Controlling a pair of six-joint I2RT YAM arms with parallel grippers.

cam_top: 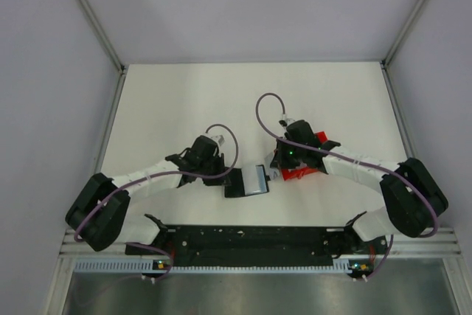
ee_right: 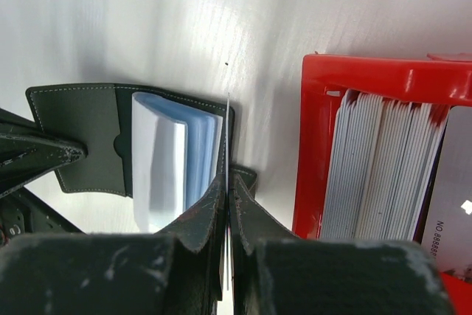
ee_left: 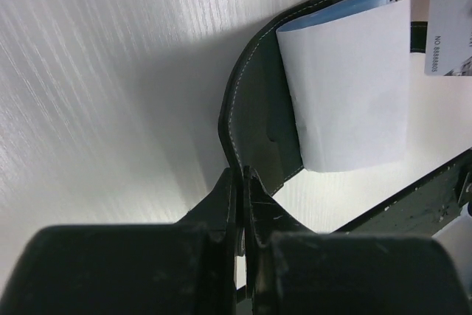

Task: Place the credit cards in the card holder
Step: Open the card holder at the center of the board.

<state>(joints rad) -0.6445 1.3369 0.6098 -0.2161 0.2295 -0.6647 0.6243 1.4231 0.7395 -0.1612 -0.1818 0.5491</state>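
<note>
Two grippers, both pinched tight. The left gripper (ee_left: 242,180) sits at bottom centre of its own wrist view, jaws together on the lower edge of the card holder (ee_left: 254,108), right on its black stitched cover. That card holder lies open on the white table (ee_left: 96,71), and its pale blue-grey inner leaves (ee_left: 346,86) rise toward the upper right of the frame.

In the right wrist view, the right gripper (ee_right: 227,182) is at bottom centre, clamped on a single credit card (ee_right: 227,119). It shows edge-on, a thin pale line running up the middle of the frame. Its far end lines up with the right edge of the open card holder; whether it touches the leaves, I cannot tell.

On the right of that view is the red tray (ee_right: 369,79), with more credit cards (ee_right: 383,167) standing on edge inside, packed close together.

From the top camera, the card holder lies at centre between the two grippers. The red tray is just to its right, partly hidden by the right arm.
</note>
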